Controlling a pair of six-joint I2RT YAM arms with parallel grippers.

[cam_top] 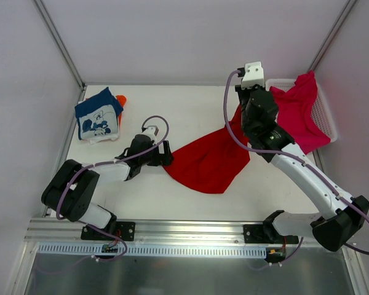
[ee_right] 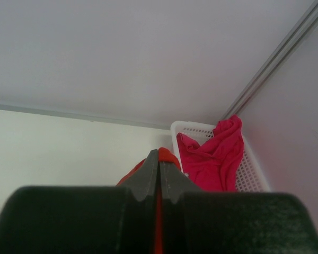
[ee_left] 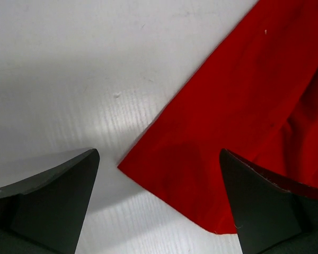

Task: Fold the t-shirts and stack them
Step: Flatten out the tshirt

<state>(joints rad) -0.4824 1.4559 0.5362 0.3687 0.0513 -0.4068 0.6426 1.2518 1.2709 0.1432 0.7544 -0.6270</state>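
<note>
Red t-shirt mid-table, long axis slanting from near-left corner to raised far-right end | right gripper pinched shut on that raised end | left gripper gaping wide, holding nothing, straddling the free corner, seemingly just above it | bare table on the near side for spreading | folded navy t-shirt far-left, well apart

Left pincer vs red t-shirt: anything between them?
Nothing. Left wrist view: a corner of the bright red cloth t-shirt lies between the fingers of the open left pincer, on bare white table.
</note>
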